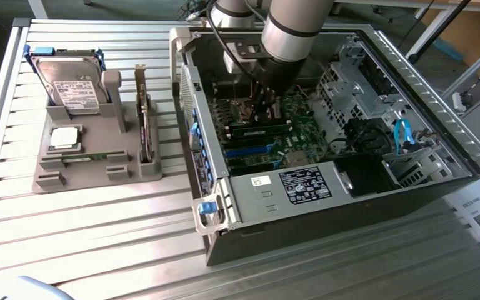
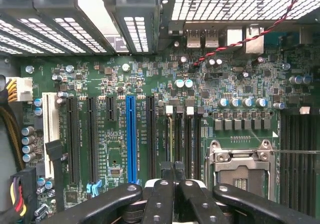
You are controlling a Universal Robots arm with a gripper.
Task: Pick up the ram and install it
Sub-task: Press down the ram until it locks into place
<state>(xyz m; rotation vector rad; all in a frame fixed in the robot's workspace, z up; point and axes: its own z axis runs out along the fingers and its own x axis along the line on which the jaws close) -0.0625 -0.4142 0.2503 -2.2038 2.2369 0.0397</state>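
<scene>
My gripper (image 2: 173,176): fingers pressed together, nothing visibly between them, lowered inside the open computer case (image 1: 407,81) just above the motherboard (image 2: 150,83).
Ram (image 1: 261,131): I see a long dark green stick lying across the board's slots just under my gripper; I cannot tell whether it is seated.
Processor socket (image 2: 240,164): beside the fingers.
Grey parts tray (image 1: 82,169): on the table at the exterior view's left, well apart, holding a hard drive (image 1: 69,87), a silver processor (image 1: 65,137) and an upright card (image 1: 145,125).

Likely lab, slatted aluminium bench (image 1: 98,219), open PC case (image 1: 324,206)
</scene>
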